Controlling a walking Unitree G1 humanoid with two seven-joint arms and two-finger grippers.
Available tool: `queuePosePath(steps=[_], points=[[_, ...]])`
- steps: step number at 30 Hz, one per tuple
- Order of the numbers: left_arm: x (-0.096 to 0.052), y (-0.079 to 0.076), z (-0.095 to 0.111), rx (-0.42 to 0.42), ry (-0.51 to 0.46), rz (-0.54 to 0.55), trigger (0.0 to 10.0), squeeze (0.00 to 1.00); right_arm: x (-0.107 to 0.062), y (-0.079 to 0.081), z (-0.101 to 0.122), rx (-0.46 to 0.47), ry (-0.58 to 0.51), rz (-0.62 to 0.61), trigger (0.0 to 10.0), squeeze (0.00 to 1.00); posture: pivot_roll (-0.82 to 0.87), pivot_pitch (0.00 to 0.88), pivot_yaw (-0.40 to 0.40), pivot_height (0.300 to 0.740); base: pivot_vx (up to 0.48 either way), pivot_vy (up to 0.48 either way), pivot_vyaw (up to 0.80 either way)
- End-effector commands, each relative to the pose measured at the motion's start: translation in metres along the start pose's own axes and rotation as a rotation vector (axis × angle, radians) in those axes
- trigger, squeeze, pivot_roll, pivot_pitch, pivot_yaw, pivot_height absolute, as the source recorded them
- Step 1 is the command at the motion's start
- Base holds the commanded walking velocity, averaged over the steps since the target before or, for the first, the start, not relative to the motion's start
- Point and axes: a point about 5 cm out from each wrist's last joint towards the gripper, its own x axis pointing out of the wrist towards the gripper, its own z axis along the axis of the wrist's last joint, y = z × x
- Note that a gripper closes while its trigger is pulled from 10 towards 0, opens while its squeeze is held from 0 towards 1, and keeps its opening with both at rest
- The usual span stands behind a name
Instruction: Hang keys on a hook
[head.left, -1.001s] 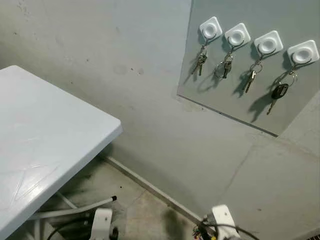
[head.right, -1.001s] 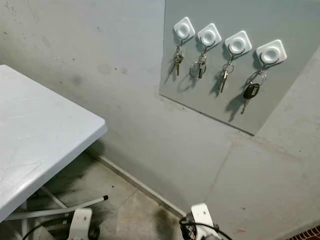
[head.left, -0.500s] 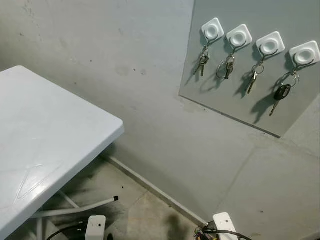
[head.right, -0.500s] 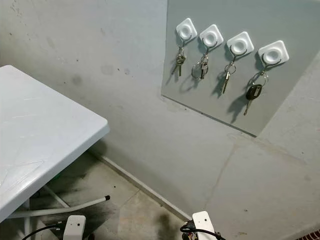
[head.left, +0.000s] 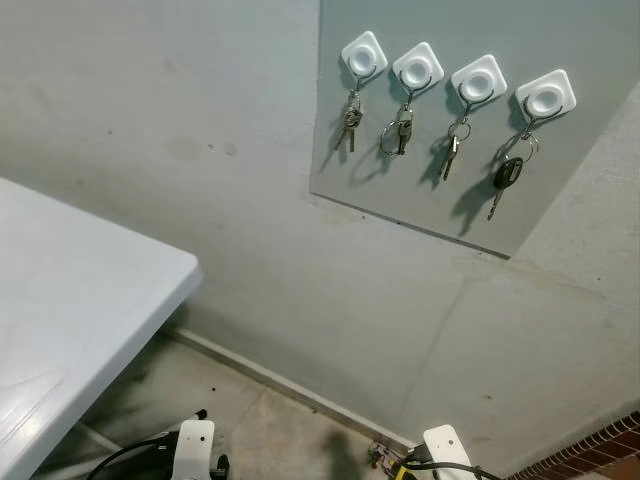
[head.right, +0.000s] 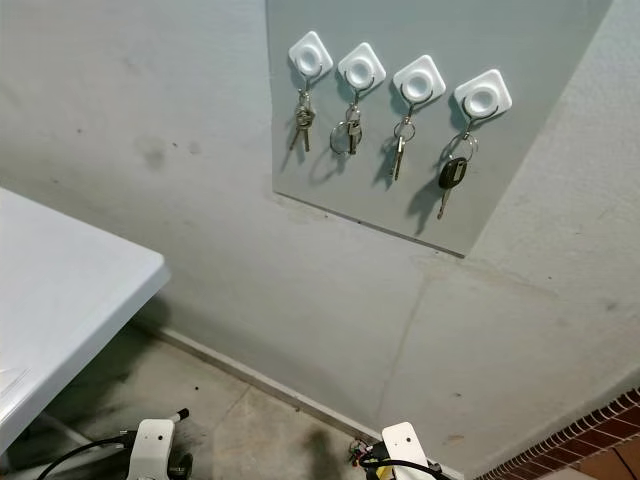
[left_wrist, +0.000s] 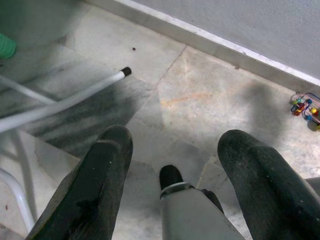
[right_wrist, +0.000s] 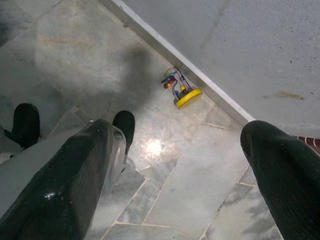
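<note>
Black-fingered left hand (left_wrist: 170, 165) and right hand (right_wrist: 180, 170) hang low over the floor (left_wrist: 210, 90), both spread wide and empty. White worktop (head.left: 70, 330) sits left. On the far wall, a grey board (head.left: 440, 190) carries four white hooks (head.left: 418, 68), each with keys (head.left: 397, 133) hanging.

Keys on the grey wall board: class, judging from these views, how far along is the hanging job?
Done, by the look of it: each of the four white square hooks on the grey wall board carries keys, including the black-headed car key. In hand: nothing; the left hand and right hand are open over the stone floor. Left: no free hook or loose key visible.
</note>
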Motion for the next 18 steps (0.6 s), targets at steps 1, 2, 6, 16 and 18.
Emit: queuePosePath(steps=[1, 2, 6, 16, 18], points=[[-0.0014, -0.0018, -0.0050, 0.019, 0.015, -0.014, 10.0, 0.00, -0.0001, 0.0009, -0.0020, -0.023, 0.014, 0.002, 10.0, 0.00, -0.07, 0.000, -0.027, 0.740, 0.000, 0.000, -0.72], [-0.0015, -0.0021, -0.0055, 0.019, 0.017, -0.015, 10.0, 0.00, -0.0002, 0.0012, -0.0024, -0.024, 0.016, 0.004, 10.0, 0.00, -0.07, 0.000, -0.027, 0.740, 0.000, 0.000, -0.72], [-0.0017, -0.0024, -0.0066, 0.001, 0.022, -0.015, 10.0, 0.00, 0.0001, 0.0033, -0.0026, -0.030, 0.018, 0.011, 10.0, 0.00, -0.06, 0.000, -0.032, 0.740, 0.000, 0.000, -0.72], [-0.0019, -0.0015, -0.0083, -0.005, 0.036, 0.002, 10.0, 0.00, 0.0008, 0.0036, -0.0002, -0.044, 0.017, 0.016, 10.0, 0.00, -0.06, 0.000, -0.038, 0.740, 0.000, -0.237, -0.69], [-0.0019, -0.0017, -0.0086, -0.012, 0.039, -0.001, 10.0, 0.00, 0.0008, 0.0034, 0.0002, -0.050, 0.017, 0.017, 10.0, 0.00, -0.06, 0.000, -0.038, 0.740, 0.000, 0.000, -0.66]])
